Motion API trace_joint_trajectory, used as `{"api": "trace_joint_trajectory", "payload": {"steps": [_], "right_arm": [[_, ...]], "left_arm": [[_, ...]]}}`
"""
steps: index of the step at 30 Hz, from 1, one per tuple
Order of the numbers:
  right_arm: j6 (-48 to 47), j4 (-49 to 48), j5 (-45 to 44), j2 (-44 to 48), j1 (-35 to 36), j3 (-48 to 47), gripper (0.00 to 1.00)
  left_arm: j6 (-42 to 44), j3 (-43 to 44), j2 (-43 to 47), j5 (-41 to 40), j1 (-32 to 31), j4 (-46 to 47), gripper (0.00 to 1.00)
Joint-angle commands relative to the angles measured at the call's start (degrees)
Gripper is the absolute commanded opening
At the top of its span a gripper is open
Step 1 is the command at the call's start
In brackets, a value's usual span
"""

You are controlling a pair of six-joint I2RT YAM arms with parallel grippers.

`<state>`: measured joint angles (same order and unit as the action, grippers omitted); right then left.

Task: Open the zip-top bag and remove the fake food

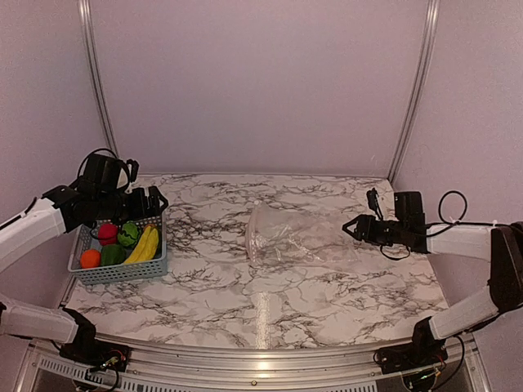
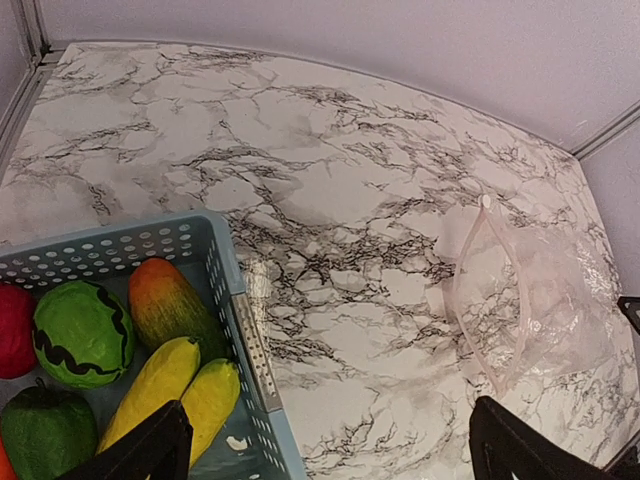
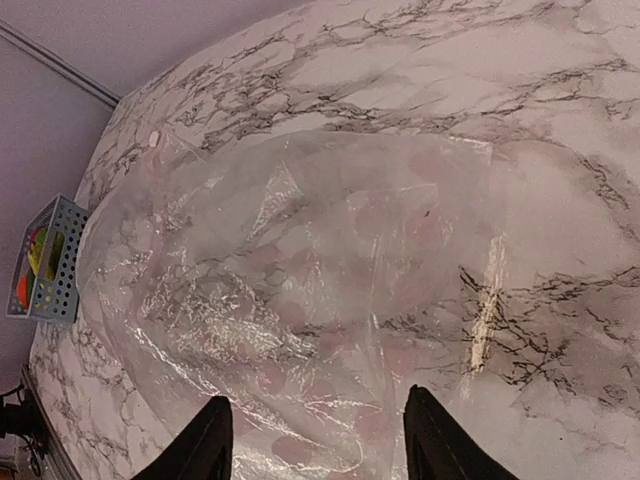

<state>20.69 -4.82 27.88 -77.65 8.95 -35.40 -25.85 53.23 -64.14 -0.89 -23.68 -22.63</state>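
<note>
On the marbled surface [image 1: 327,286] the zip-top bag [image 1: 290,237] lies slack at centre, the blue basket [image 1: 122,273] at left holds the fake food [image 1: 131,243] beneath wide-open left jaws, and the right jaws, parted at the bag's edge, could snag and drag its flimsy film.

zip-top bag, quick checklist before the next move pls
1. Clear crinkly zip-top bag mouth open: ok, the zip strip gapes.
2. Bag emptied: ok, nothing coloured shows inside.
3. Plastic toy foods in the light blue slatted basket: ok.
4. Left gripper open and empty: ok.
5. Right gripper open: ok.
6. Right gripper clear of the bag's film: cannot tell, the film lies right under its fingers.
</note>
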Motion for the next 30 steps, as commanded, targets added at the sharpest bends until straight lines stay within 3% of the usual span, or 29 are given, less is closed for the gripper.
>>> {"api": "trace_joint_trajectory", "payload": {"steps": [1, 3, 7, 13, 22, 30], "right_arm": [[-1.5, 3.6, -0.4, 3.1, -0.5, -3.9, 0.63], [-2.1, 4.1, -0.1, 4.8, -0.5, -4.8, 0.74], [-3.2, 6.4, -0.2, 8.4, -0.5, -6.5, 0.83], [-5.7, 7.2, 0.7, 14.8, -0.5, -5.9, 0.85], [-6.8, 2.0, 3.6, 25.5, -0.5, 0.9, 0.89], [-7.9, 1.2, 2.8, 30.3, -0.5, 3.1, 0.93]], "left_arm": [[1.8, 4.3, -4.8, 2.9, -0.1, 2.2, 0.99], [2.0, 6.0, -6.8, 4.2, -0.1, 3.0, 0.99], [2.1, 8.5, -9.8, 5.7, -0.2, 4.9, 0.99], [2.5, 9.1, -11.1, 7.1, -0.2, 6.3, 0.99], [1.9, 1.0, -3.3, 4.3, -0.2, 8.4, 0.99], [1.8, -0.7, -1.1, 2.0, -0.2, 9.6, 0.99]]}}
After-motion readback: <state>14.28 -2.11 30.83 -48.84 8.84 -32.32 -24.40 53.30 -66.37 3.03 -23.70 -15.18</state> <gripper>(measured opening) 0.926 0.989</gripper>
